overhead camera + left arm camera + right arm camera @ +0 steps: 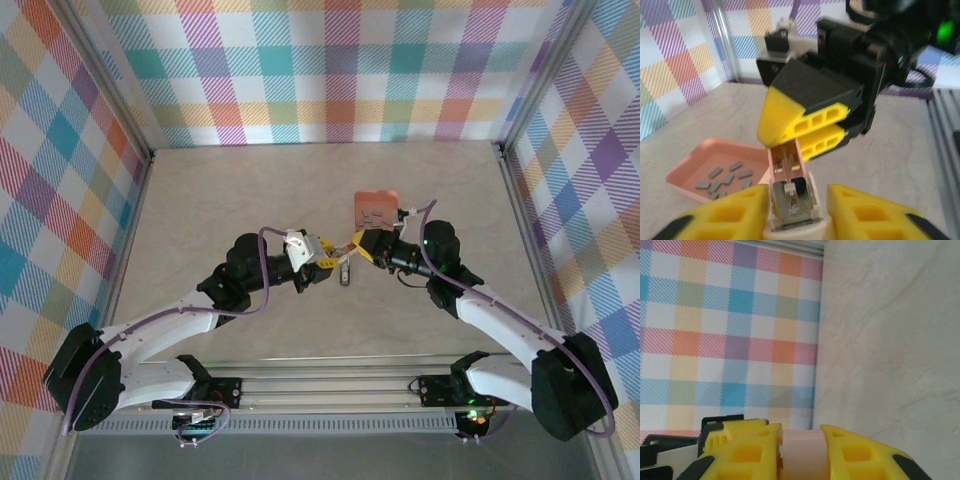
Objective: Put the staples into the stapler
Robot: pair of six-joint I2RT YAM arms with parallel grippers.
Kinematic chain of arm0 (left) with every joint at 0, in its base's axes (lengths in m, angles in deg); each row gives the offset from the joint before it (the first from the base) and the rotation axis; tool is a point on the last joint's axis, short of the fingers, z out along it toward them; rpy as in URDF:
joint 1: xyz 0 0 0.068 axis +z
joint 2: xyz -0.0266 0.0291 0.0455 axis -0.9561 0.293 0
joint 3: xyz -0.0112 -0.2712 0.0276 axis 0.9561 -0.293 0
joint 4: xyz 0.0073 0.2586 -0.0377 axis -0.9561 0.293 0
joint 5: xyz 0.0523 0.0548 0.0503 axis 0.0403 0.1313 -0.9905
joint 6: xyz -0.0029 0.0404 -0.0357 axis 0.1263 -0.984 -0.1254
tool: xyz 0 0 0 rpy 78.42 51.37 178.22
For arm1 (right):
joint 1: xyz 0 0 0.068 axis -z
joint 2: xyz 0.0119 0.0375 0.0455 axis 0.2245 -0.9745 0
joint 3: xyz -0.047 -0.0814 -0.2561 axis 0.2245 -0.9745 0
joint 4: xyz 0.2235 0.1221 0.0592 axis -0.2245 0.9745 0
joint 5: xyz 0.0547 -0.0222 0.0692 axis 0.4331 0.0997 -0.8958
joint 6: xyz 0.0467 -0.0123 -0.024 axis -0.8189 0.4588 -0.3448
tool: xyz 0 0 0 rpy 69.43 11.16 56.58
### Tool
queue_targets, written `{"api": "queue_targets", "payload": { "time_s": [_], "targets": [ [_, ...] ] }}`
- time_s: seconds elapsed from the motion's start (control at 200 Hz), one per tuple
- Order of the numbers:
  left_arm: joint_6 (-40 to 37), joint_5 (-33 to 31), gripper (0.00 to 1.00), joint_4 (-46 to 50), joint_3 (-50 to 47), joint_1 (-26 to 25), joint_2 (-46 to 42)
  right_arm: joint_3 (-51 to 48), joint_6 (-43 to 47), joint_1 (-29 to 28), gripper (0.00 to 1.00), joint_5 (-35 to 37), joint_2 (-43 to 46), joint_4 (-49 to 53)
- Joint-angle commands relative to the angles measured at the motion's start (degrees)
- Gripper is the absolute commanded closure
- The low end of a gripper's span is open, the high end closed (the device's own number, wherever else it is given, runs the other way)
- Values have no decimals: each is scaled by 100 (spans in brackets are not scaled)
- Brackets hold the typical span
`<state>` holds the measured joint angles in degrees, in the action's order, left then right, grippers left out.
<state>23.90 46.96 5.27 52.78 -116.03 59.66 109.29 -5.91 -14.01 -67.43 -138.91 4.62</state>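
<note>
So, the shallow salmon-orange plastic tray [687, 175] sits around the middle of the pale stone-look table [250, 190], a bit toward the right edge. A loose scatter of short grey metal staple strips [722, 179] lies flat in it. Just on its near-edge side is the little grey-metal stapler with the pale top [790, 200], metal channel showing. Right hand [802, 440] is clamped tight on its pale far end. Left hand [797, 195] sits partly open around the other end, fingers either side; can't tell if it's really gripping.

Salmon tray [682, 174], grey staples [722, 178], pastel plaid walls [320, 70].
</note>
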Motion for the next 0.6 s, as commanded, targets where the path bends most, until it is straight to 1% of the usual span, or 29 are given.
{"api": "queue_targets", "payload": {
  "time_s": [0.0, 0.08, 0.215, 0.35, 0.475, 0.505, 0.52, 0.595],
  "targets": [
    [117, -431, 47, 656, 236, -44, -362, 560, 1578, -49, 79, 814, 436, 1829],
    [317, -725, 40, 1506, 493, -44, -462, 736, 2258, -117, 80, 1293, 619, 2552],
    [577, -848, 38, 2563, 886, -38, -449, 909, 3047, -290, 82, 1690, 667, 3173],
    [1063, -888, 36, 3350, 1346, -44, -135, 948, 3630, -569, 82, 1633, 584, 3141],
    [1435, -605, 35, 4012, 1901, -42, 396, 1099, 3948, -753, 82, 1645, 369, 3302],
    [1517, -540, 34, 4037, 1983, -44, 510, 1152, 3971, -764, 82, 1617, 304, 3351],
    [1552, -506, 35, 4220, 2019, -43, 563, 1171, 3992, -771, 82, 1592, 269, 3365],
    [1724, -381, 35, 4327, 2111, -42, 786, 1227, 4026, -791, 82, 1483, 158, 3366]
  ]
}}
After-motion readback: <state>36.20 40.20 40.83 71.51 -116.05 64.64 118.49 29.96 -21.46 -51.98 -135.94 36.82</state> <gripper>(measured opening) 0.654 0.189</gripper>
